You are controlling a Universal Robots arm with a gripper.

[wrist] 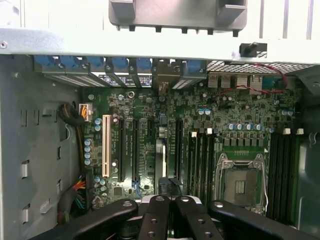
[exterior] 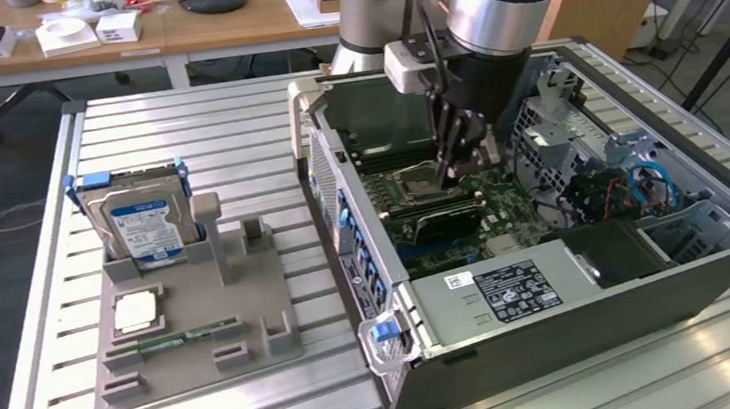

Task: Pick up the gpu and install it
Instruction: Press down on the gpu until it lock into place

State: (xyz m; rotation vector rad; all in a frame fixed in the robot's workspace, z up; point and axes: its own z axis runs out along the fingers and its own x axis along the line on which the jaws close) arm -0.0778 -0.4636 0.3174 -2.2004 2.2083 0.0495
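Hand (exterior: 458, 167) is clenched on nothing, held over the motherboard (wrist: 200, 130). The gpu is judged light, stiff and fragile, best gripped by its edges.

Reaching down into the open computer case (exterior: 573, 275) on the slatted table (exterior: 170, 133), closed gripper (exterior: 459, 160) hanging just above the green motherboard (exterior: 499, 197) near the CPU socket (exterior: 419, 181), hard drive (exterior: 142, 224) standing upright in the gray holder (exterior: 196, 326) toward the exterior view's left.

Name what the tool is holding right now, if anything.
The tool is shut on nothing; it hangs empty over the motherboard.
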